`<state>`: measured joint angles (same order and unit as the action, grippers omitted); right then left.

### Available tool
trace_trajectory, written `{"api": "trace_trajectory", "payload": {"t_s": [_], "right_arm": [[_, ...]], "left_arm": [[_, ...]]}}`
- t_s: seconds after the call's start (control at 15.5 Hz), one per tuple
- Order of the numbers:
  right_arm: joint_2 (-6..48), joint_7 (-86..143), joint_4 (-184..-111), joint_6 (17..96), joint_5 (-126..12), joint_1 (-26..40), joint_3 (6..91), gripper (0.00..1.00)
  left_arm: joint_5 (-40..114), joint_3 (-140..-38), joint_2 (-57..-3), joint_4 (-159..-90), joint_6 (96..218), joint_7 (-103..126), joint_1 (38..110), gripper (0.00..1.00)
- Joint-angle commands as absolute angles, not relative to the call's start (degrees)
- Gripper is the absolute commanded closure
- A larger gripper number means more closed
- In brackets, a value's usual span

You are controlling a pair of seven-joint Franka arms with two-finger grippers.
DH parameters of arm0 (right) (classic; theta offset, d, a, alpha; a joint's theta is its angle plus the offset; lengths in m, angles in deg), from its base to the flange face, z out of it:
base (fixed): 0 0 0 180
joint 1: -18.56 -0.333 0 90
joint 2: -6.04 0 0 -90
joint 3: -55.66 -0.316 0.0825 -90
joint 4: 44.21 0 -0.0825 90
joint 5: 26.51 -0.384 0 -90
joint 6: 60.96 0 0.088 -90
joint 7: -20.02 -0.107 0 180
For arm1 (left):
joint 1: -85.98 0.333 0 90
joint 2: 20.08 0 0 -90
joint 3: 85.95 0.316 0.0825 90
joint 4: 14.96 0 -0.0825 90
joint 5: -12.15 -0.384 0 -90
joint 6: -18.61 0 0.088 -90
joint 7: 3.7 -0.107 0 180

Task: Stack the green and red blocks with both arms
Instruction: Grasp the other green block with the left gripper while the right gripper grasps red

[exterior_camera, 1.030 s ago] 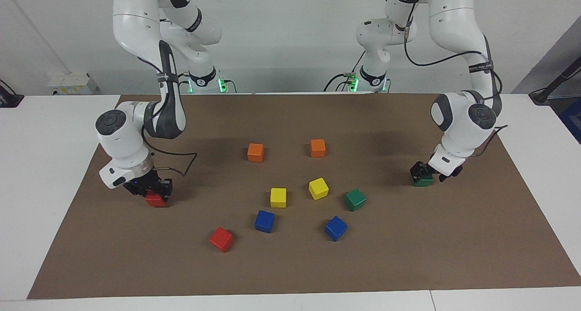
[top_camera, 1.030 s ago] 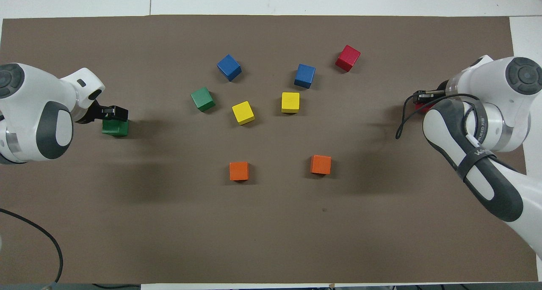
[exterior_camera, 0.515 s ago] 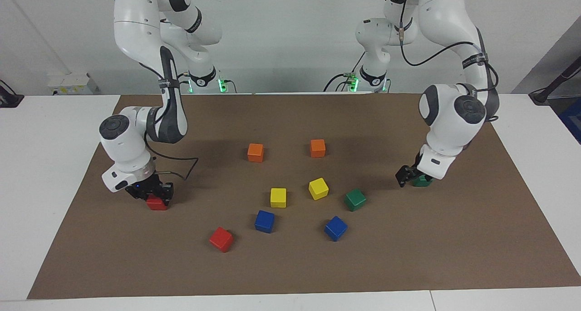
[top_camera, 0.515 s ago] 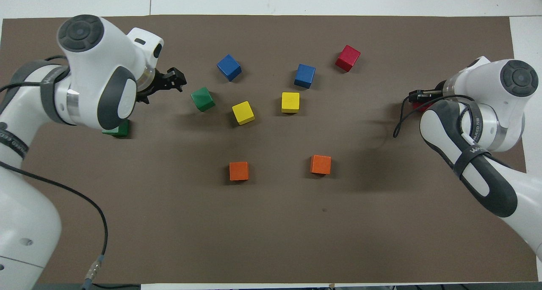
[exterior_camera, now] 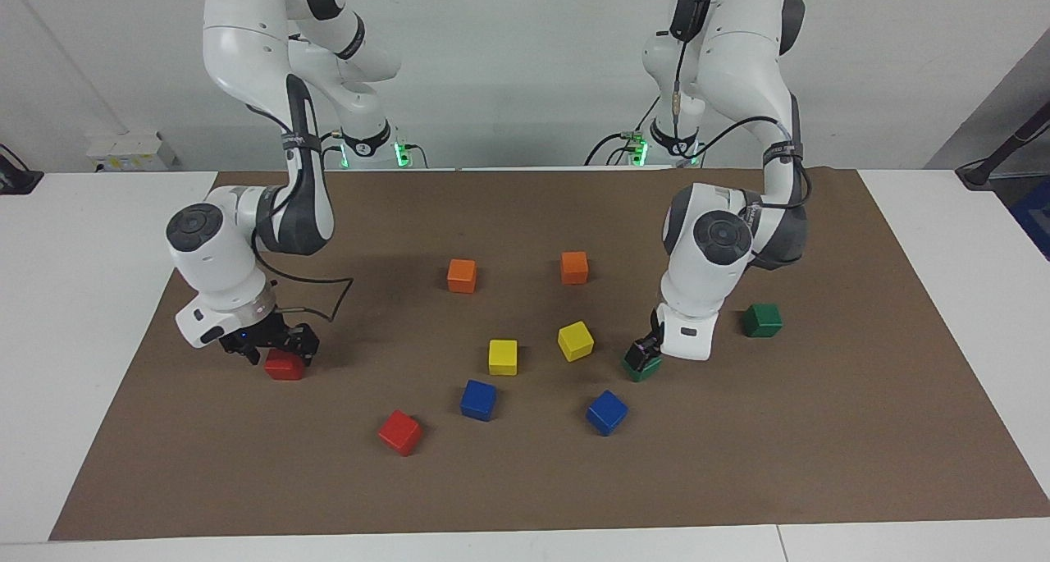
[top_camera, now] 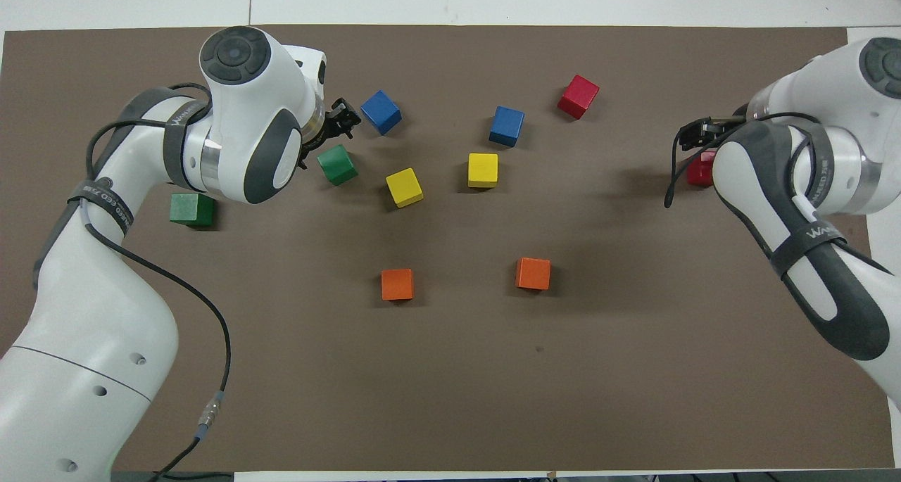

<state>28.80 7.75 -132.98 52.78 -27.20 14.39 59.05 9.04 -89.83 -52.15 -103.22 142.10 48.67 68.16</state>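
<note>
Beside the yellow cubes [exterior_camera: 503, 357], one green block [exterior_camera: 642, 368] is met by the left gripper [exterior_camera: 639, 353] (finger state cannot be told); the other green block [exterior_camera: 763, 320] lies free. Just above a red block [exterior_camera: 284, 366], the right gripper [exterior_camera: 271, 347] is held open; a second red block [exterior_camera: 400, 432] lies near a blue cube [exterior_camera: 478, 399].

A plain brown mat [exterior_camera: 820, 431] covers the white table [exterior_camera: 74, 316], and on it sit two bright red blocks, one at lower left [exterior_camera: 400, 432] and one at mid left [exterior_camera: 284, 366], and two dark green blocks, one right of centre [exterior_camera: 642, 367] and one further right [exterior_camera: 763, 320]. Two orange cubes [exterior_camera: 462, 275] [exterior_camera: 574, 267] lie in the upper middle, two yellow cubes [exterior_camera: 503, 357] [exterior_camera: 575, 340] at centre and two blue cubes [exterior_camera: 478, 399] [exterior_camera: 606, 412] below them. Both arms, upper left [exterior_camera: 246, 53] and upper right [exterior_camera: 738, 61], are white with dark grey joint bands and black cables, each ending in a black gripper, the right gripper [exterior_camera: 271, 347] at mid left and the left gripper [exterior_camera: 641, 352] right of centre.
</note>
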Motion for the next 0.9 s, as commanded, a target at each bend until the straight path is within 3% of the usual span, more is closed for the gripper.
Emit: {"api": "trace_trajectory", "payload": {"t_s": [0.0, 0.32, 0.52, 0.58, 0.84], "right_arm": [[34.9, -2.3, -124.6, 49.1, -26.7, 11.6, 59.0, 0.0], [51.5, -15.3, -99.4, 41.6, -27.2, 8.8, 58.4, 0.0], [55.5, -16.0, -96.9, 43.5, -27.2, 7.3, 58.6, 0.0], [56.4, -16.0, -95.7, 43.8, -27.2, 7.2, 58.6, 0.0], [58.0, -16.1, -93.6, 46.0, -27.2, 7.1, 57.9, 0.0]], "left_arm": [[7.3, -89.0, -49.5, -109.3, 147.7, 50.2, 67.3, 0.0], [4.8, -89.0, -48.9, -112.2, 149.0, 50.2, 66.4, 0.03], [4.8, -89.0, -48.9, -112.2, 148.5, 50.4, 66.3, 0.94], [4.9, -89.0, -48.8, -111.9, 147.6, 50.4, 66.2, 1.0], [3.5, -89.0, -46.6, -106.6, 133.8, 40.3, 68.4, 1.0]]}}
